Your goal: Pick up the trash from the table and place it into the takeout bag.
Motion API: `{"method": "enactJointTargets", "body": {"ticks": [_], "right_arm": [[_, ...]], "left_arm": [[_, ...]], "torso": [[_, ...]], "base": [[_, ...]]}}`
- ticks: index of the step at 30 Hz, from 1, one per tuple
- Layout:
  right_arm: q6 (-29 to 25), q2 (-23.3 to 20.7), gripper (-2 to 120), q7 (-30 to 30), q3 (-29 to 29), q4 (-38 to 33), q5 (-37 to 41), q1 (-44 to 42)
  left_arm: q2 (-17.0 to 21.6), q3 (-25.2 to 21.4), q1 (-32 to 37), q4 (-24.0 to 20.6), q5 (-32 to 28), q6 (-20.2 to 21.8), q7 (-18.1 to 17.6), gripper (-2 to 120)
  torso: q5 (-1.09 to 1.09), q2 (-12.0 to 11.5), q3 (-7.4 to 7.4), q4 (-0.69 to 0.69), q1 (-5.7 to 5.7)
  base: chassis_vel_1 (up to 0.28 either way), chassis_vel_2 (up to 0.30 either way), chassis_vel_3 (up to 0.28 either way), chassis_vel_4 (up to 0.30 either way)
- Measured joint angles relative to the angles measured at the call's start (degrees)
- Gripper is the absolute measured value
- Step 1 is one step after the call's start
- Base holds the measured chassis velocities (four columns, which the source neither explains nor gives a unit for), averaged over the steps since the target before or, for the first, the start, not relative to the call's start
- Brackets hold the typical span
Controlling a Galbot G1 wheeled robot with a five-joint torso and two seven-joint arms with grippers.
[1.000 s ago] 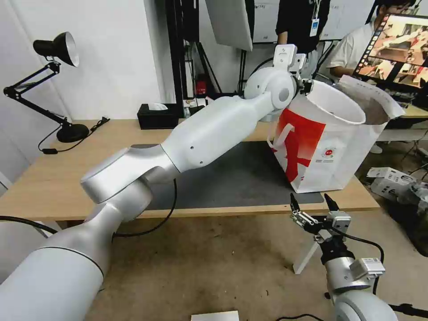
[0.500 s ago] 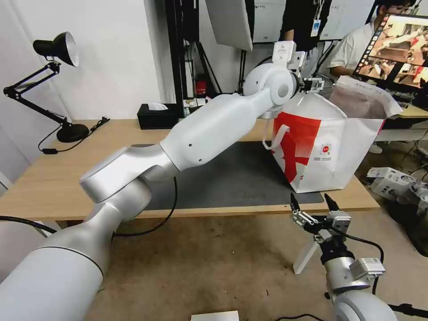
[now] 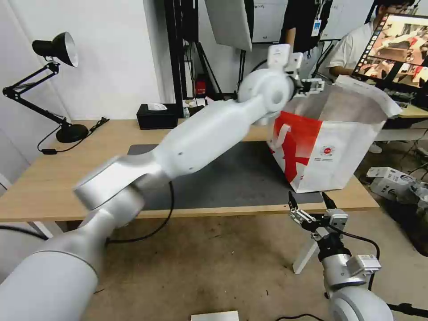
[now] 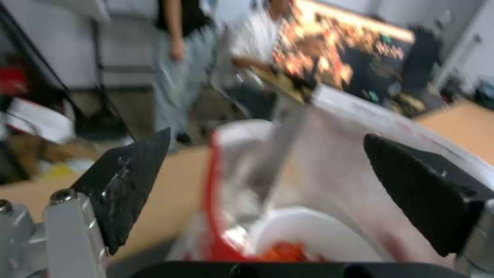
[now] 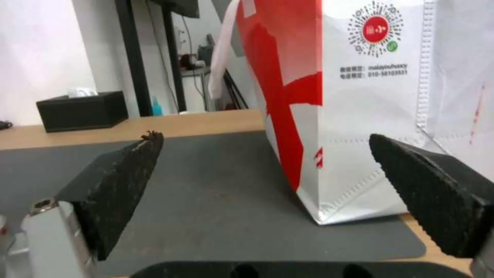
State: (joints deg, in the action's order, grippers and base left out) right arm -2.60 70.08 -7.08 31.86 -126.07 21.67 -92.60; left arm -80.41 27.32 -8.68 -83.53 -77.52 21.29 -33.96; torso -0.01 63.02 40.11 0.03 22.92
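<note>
The takeout bag [image 3: 339,147] stands open on the right end of the dark mat [image 3: 240,178] on the table [image 3: 53,178]. My left gripper [image 3: 313,85] hovers open at the bag's near top rim. In the left wrist view, between its spread fingers [image 4: 129,181], the foil-lined bag [image 4: 360,162] holds the trash: a white bowl [image 4: 319,235] of red crayfish shells [image 4: 280,251]. My right gripper [image 3: 307,196] waits open just in front of the table's front edge, facing the bag [image 5: 360,96] with nothing between its fingers [image 5: 118,181].
A black tissue box [image 3: 157,115] sits at the table's back edge, also visible in the right wrist view [image 5: 82,110]. A black desk lamp [image 3: 58,49] stands at the far left. A monitor [image 3: 397,49] and two people are behind the bag. Boxes [image 3: 390,176] lie on the floor at right.
A second ago the white bowl sat at the bag's mouth by my left gripper; it has since dropped inside. The bag's mouth has sprung back and my left arm has drawn slightly back.
</note>
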Motion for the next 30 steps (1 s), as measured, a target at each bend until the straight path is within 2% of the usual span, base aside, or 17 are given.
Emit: {"method": "enactJointTargets", "body": {"ticks": [1,4,5,8,9,13,14,16,17,18,20,21,24,25,28,29,30], "right_arm": [[0.0,0.0,100,0.0,0.0,0.0,0.0,0.0],[0.2,-0.7,100,-0.1,0.2,0.2,0.9,0.6],[0.2,-0.7,100,-0.1,0.2,0.2,0.9,0.6],[0.4,-1.7,100,-0.3,0.6,0.3,1.4,0.9],[0.4,-1.7,100,-0.3,0.6,0.3,1.4,0.9],[0.7,-2.8,100,-0.6,0.8,0.5,1.6,1.6],[0.7,-2.8,100,-0.6,0.8,0.5,1.6,1.6],[0.8,-2.7,100,-0.8,0.9,0.9,1.5,2.0],[0.8,-2.7,100,-0.8,0.9,0.9,1.5,2.0],[0.8,-2.5,100,-0.8,1.0,1.0,1.4,2.0],[0.8,-2.3,100,-1.0,1.8,0.9,1.3,1.9],[0.8,-2.3,100,-1.0,1.8,0.9,1.3,1.9],[1.0,-2.5,100,-1.1,2.3,0.9,1.2,2.2],[1.0,-2.5,100,-1.1,2.3,0.9,1.2,2.2],[1.4,-2.5,100,-1.4,3.0,0.3,0.6,1.9],[1.4,-2.5,100,-1.4,3.0,0.3,0.6,1.9],[1.5,-2.4,100,-1.5,3.2,-0.1,0.2,1.7]], "left_arm": [[0.0,0.0,0.0,0.0,0.0,0.0,0.0,100],[7.8,-3.3,6.4,-9.4,5.3,-4.0,-1.9,100],[7.8,-3.3,6.4,-9.4,5.3,-4.0,-1.9,100],[16.7,-8.3,16.4,-18.6,13.0,-7.1,-1.6,100],[16.7,-8.3,16.4,-18.6,13.0,-7.1,-1.6,100],[30.1,-21.4,35.1,-29.8,22.5,-9.4,3.0,100],[30.1,-21.4,35.1,-29.8,22.5,-9.4,3.0,100],[35.4,-30.5,47.7,-34.7,26.2,-10.2,4.8,100],[35.4,-30.5,47.7,-34.7,26.2,-10.2,4.8,100],[36.7,-33.8,52.6,-36.3,28.3,-11.0,5.2,100],[36.1,-44.0,67.4,-40.1,35.5,-12.4,7.9,100],[36.1,-44.0,67.4,-40.1,35.5,-12.4,7.9,100],[30.0,-54.5,84.7,-45.4,42.4,-14.4,10.8,100],[30.0,-54.5,84.7,-45.4,42.4,-14.4,10.8,100],[21.1,-60.2,98.3,-49.7,49.5,-17.3,15.0,100],[21.1,-60.2,98.3,-49.7,49.5,-17.3,15.0,100],[18.8,-61.0,101.3,-50.8,51.3,-17.9,16.0,100]], "torso": [[0.00,0.0,0.00,0.00,0.00],[-0.02,0.0,0.00,-0.02,0.00],[-0.02,0.0,0.00,-0.02,0.00],[-0.03,0.0,0.00,-0.04,0.01],[-0.03,0.0,0.00,-0.04,0.01],[-0.03,0.0,-0.01,0.00,0.00],[-0.03,0.0,-0.01,0.00,0.00],[-0.06,0.0,-0.01,0.05,-0.01],[-0.06,0.0,-0.01,0.05,-0.01],[0.02,0.0,-0.01,0.01,0.00],[-0.04,0.0,-0.01,-0.04,-0.01],[-0.04,0.0,-0.01,-0.04,-0.01],[-0.02,0.0,-0.01,-0.01,-0.01],[-0.02,0.0,-0.01,-0.01,-0.01],[0.00,0.0,-0.02,-0.01,-0.02],[0.00,0.0,-0.02,-0.01,-0.02],[0.01,0.0,-0.02,-0.01,-0.02]], "base": [[0.000,0.000,0.000,0.000],[0.000,0.000,0.000,0.000],[0.000,0.000,0.000,0.000],[0.000,0.000,0.000,0.000],[0.000,0.000,0.000,0.000],[0.000,0.000,0.000,0.000],[0.000,0.000,0.000,0.000],[0.000,0.000,0.000,0.000],[0.000,0.000,0.000,0.000],[0.000,0.000,0.000,0.000],[0.000,0.000,0.000,0.000],[0.000,0.000,0.000,0.000],[0.000,0.000,0.000,0.000],[0.000,0.000,0.000,0.000],[0.000,0.000,0.000,0.000],[0.000,0.000,0.000,0.000],[0.000,0.000,0.000,0.000]]}}
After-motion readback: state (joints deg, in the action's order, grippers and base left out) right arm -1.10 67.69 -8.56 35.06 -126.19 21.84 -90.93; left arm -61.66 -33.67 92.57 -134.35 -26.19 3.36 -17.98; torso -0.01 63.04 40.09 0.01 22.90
